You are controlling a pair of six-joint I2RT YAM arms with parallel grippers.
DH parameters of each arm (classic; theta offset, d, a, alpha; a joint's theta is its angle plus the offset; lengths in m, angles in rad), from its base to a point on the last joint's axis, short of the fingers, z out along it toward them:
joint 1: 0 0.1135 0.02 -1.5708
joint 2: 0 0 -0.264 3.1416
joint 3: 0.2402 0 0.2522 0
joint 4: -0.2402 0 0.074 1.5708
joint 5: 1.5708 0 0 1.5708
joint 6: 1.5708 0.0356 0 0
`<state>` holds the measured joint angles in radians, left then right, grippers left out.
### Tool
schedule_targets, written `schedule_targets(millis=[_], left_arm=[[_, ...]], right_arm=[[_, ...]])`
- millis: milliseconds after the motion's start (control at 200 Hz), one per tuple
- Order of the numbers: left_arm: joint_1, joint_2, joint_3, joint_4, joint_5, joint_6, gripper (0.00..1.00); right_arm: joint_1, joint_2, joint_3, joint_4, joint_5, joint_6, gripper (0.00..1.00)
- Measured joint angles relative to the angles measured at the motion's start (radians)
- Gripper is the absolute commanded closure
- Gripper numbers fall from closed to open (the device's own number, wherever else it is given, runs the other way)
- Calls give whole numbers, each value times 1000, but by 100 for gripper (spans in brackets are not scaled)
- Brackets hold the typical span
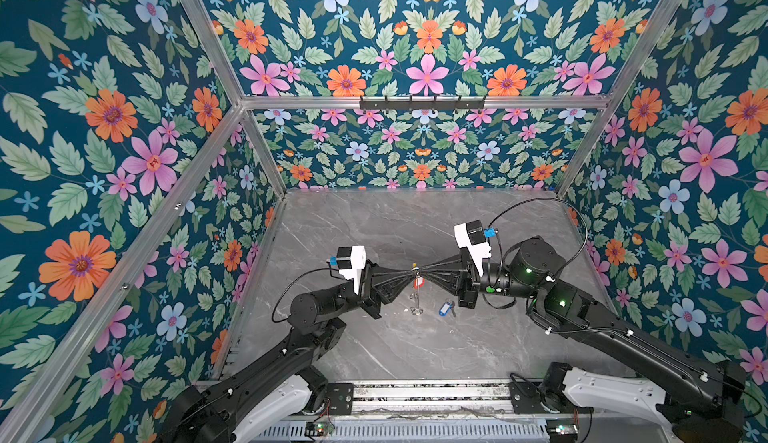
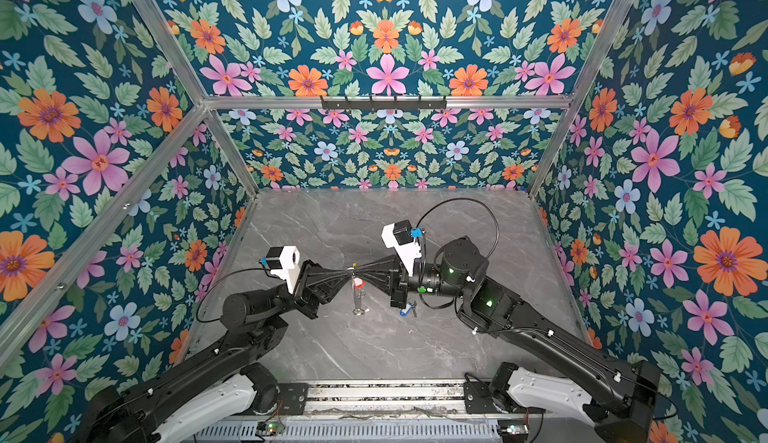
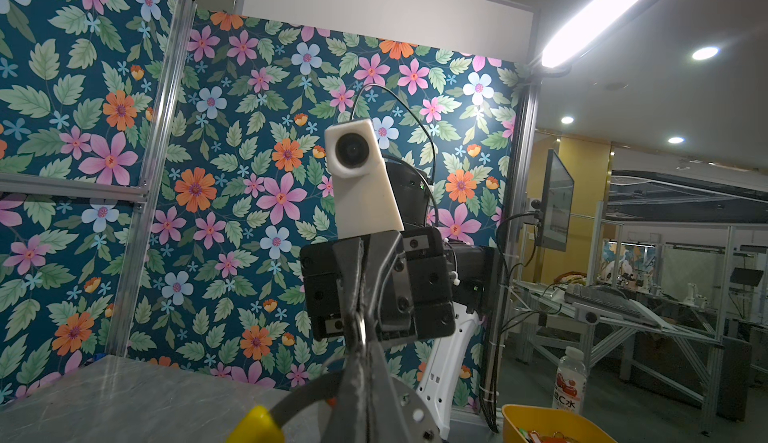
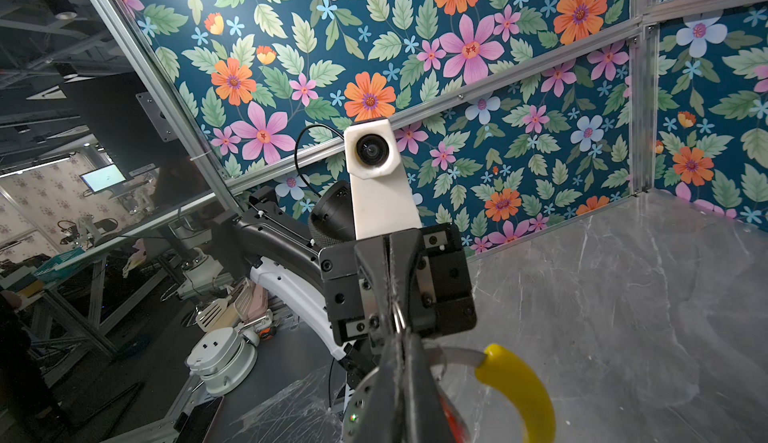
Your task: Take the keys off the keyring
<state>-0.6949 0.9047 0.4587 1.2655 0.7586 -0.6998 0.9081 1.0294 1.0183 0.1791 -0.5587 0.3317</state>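
Jaws of left gripper point(image 1: 406, 273) and right gripper point(image 1: 424, 271) are both clamped tight, tip to tip, each pinching the keyring point(image 1: 414, 299) near its top. In both top views the hoop shows edge-on, running toward six o'clock from the tips, its yellow sleeve point(image 1: 413, 265) at twelve o'clock. The red-tagged key point(image 1: 419, 282) hangs on it close to the grip. The blue-tagged key point(image 1: 445, 308) lies off the ring on the table point(image 1: 374, 349), at four o'clock from the hoop.
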Motion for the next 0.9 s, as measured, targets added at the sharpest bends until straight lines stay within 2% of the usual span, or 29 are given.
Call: schedule_targets(millis=[115,180,250,370,570,805,900], left_arm=[[0,-3,0,-5,0,0,99],[0,-18,6,-40,0,0,83],[0,-48,11,-109,-12,21,71],[2,-108,22,-238,-54,47,61],[1,-132,146,-538,-47,107,57],[1,-28,352,-885,83,182,58],[1,2,403,-992,127,203,63]], right_arm=[[2,1,11,-15,-2,0,100],[3,-5,21,-47,6,-5,100],[6,-25,29,-98,13,-22,100],[6,-66,52,-200,33,-59,100],[6,-53,156,-469,97,-151,100],[5,5,272,-708,135,-238,100],[5,16,297,-753,143,-260,100]])
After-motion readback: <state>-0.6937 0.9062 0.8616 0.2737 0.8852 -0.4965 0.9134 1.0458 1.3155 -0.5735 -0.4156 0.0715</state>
